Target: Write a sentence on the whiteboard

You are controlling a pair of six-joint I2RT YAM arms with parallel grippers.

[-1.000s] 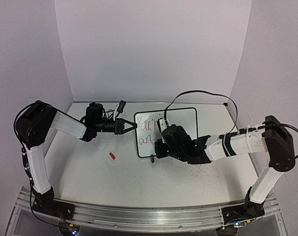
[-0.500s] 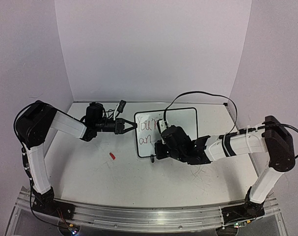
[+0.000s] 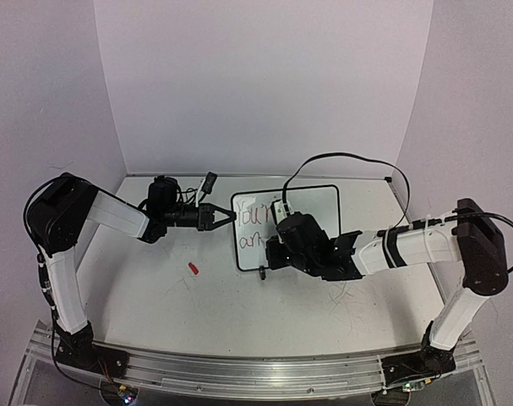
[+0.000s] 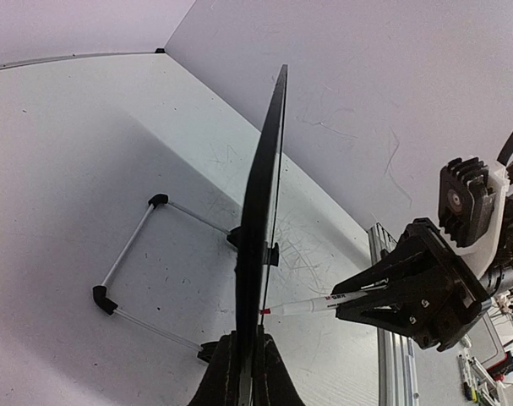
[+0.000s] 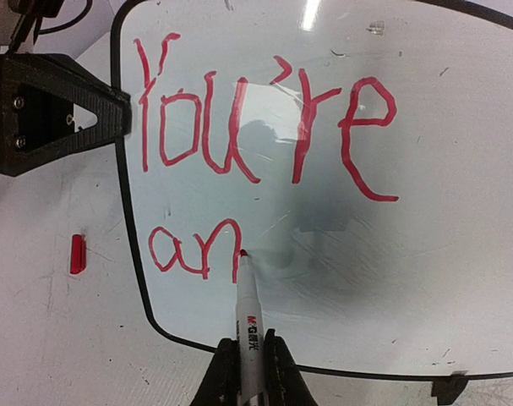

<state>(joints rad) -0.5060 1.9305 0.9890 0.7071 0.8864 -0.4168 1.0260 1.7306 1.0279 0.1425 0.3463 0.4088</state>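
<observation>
The whiteboard (image 3: 315, 205) stands tilted at the table's back middle. The sentence (image 5: 264, 118) on it reads "You're" with "an" below, in red. My left gripper (image 3: 226, 216) is shut on the board's left edge; in the left wrist view its fingers (image 4: 243, 364) pinch the edge-on board (image 4: 260, 211). My right gripper (image 5: 248, 364) is shut on a white red-tipped marker (image 5: 249, 313). The marker's tip touches the board just right of "an". The right gripper (image 3: 273, 252) hangs over the board's lower left, and in the top view the marker is hidden under it.
A red marker cap (image 3: 193, 268) lies on the scuffed tabletop left of the board, also in the right wrist view (image 5: 77, 254). The board's wire stand (image 4: 129, 254) rests behind it. White walls enclose the table's back and sides. A black cable (image 3: 341, 161) arcs over the board.
My right gripper has shifted slightly along the second line with the marker, and the red writing there has grown. The left arm and board have not moved.
</observation>
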